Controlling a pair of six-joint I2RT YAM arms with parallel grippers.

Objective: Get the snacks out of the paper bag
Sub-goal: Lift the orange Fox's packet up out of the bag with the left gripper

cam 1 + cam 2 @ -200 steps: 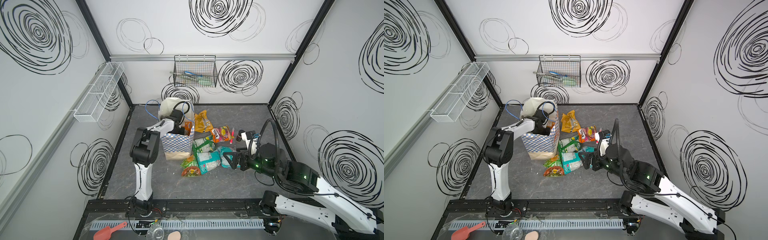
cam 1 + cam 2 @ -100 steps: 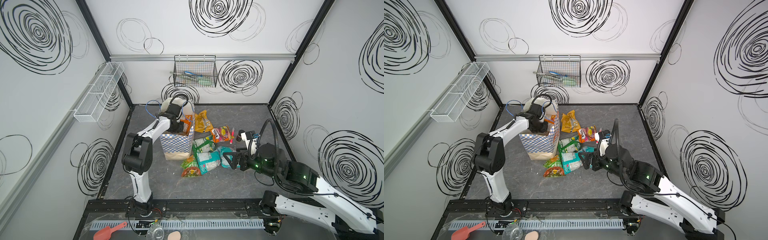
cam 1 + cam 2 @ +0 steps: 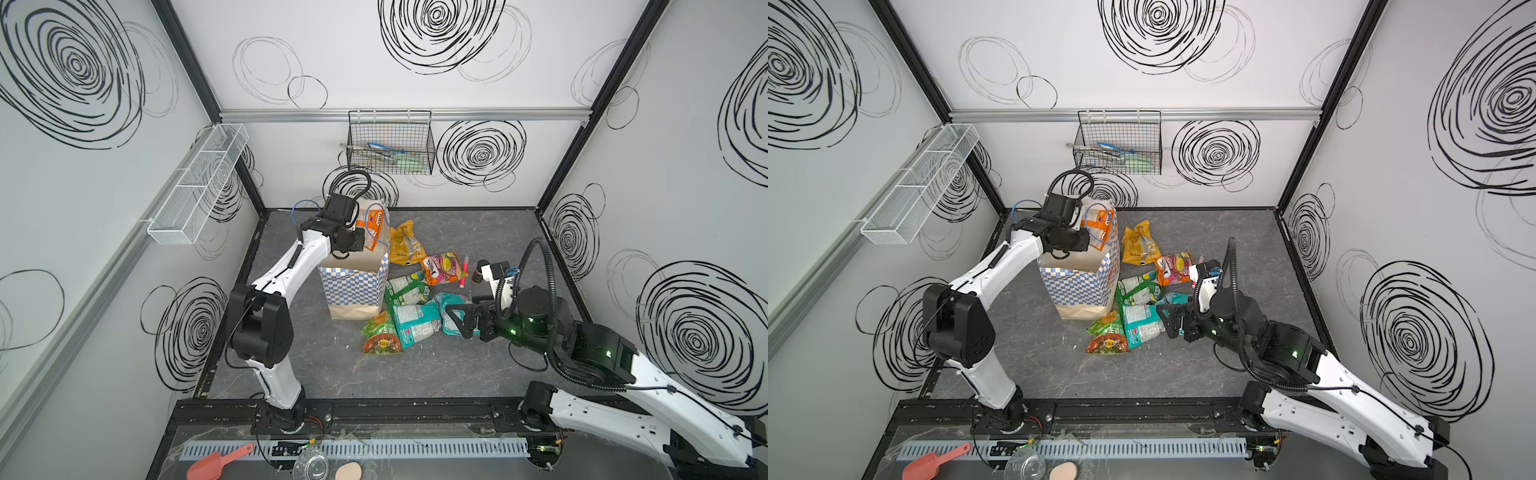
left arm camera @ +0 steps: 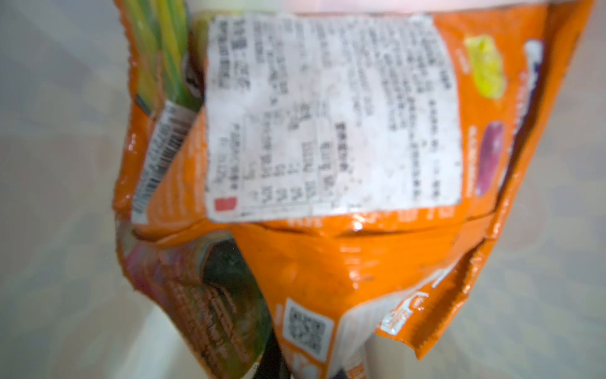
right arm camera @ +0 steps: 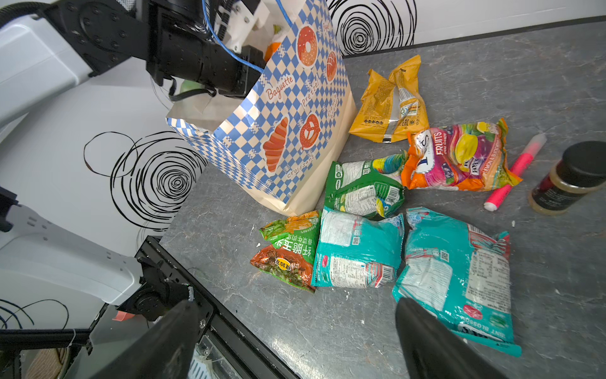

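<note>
One orange packet [image 3: 375,226] is hanging clenched in the left gripper [image 3: 362,227] inside the mouth of the paper bag [image 3: 353,286] — the right gripper [image 5: 295,305] is hovering, jaws spread, beside a teal packet [image 5: 459,262].

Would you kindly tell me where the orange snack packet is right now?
In both top views the orange snack packet hangs from the left gripper at the mouth of the paper bag, just left of the mustard-yellow packet.
</note>
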